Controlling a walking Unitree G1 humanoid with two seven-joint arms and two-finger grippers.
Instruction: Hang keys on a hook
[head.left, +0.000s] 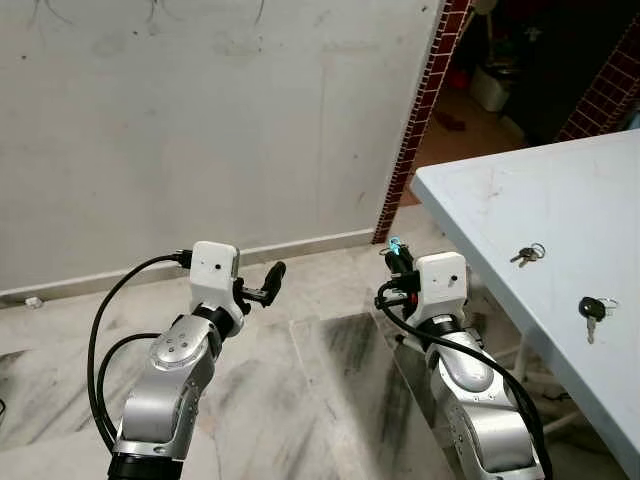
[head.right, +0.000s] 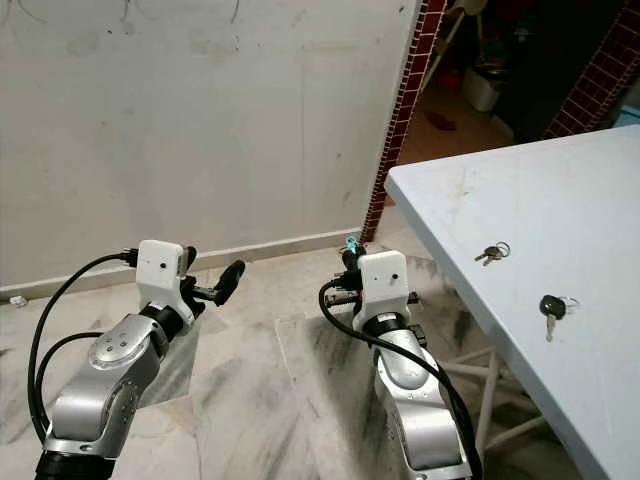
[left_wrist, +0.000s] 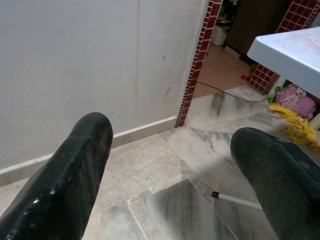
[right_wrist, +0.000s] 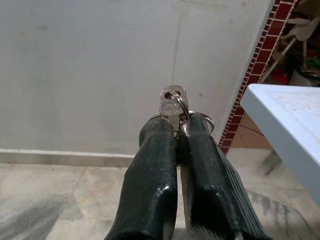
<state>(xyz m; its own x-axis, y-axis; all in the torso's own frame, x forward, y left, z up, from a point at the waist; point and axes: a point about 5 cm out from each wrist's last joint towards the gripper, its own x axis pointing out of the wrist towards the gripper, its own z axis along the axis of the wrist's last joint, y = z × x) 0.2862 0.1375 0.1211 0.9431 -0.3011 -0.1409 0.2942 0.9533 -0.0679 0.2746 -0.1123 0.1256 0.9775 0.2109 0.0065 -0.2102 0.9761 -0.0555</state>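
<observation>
Right wrist view has the good stuff: the right gripper (right_wrist: 176, 131) is clamped tight on a silver key (right_wrist: 172, 106), head poking up past the fingertips, key ring (right_wrist: 206, 120) hanging off the side; behind it there's just the plain wall (right_wrist: 100, 65) and the table (right_wrist: 287, 132) edge out at about 3 o'clock.

In the eye views both arms are raised in front of the robot over the marble floor (head.left: 330, 380); the right gripper sits roughly mid-frame, near the table's near corner but not touching it, and a bit of teal shows at its tip; the left gripper (head.left: 270, 282) is at around 9 o'clock from it, fingers spread wide with nothing between them; left wrist view backs that up, the two black fingers (left_wrist: 75, 170) well apart and only floor and wall in between.

Up on the table, at about 3 o'clock from the right gripper, lies a small key bunch (head.left: 527, 254); a black-headed key (head.left: 592, 312) lies nearer the robot, apart from the bunch; a red brick column (head.left: 420, 115) runs up beside the wall.
</observation>
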